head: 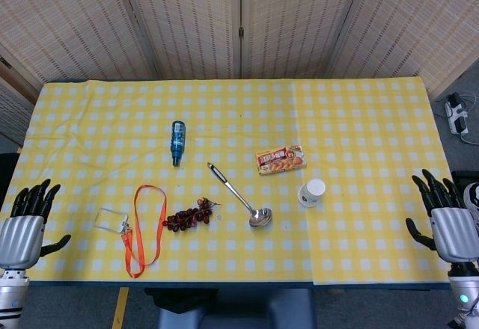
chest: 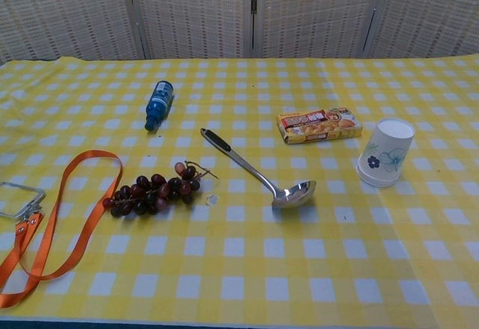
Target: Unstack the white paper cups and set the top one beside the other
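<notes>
Fingers spread and empty, the left hand (head: 22,228) hangs at the table's left edge in the head view, just off the yellow checked cloth (head: 359,120); the chest view does not show it. Next to it on the cloth lies a clear badge holder (head: 112,220), clipped to an orange lanyard (head: 147,228) that loops up and back down toward the near edge. Right of the lanyard sits a bunch of dark grapes (chest: 153,191). Farther back, a blue bottle (chest: 158,105) lies on its side, cap end pointing toward the robot. A steel ladle (chest: 258,169) runs diagonally across the middle, black handle up-left, bowl down-right, near the grapes but apart from them. Behind the ladle's bowl lies a flat orange snack box (chest: 319,125). Just right of the box and a little nearer stand the cups (chest: 385,152), white with a blue flower print, mouth down on the cloth, well apart from both hands. Whether this is one cup or two nested cannot be told from either view. The right hand (head: 449,220) hangs at the table's right edge, fingers apart and holding nothing, seen only in the head view. Behind the table stands a woven screen (head: 239,22).
</notes>
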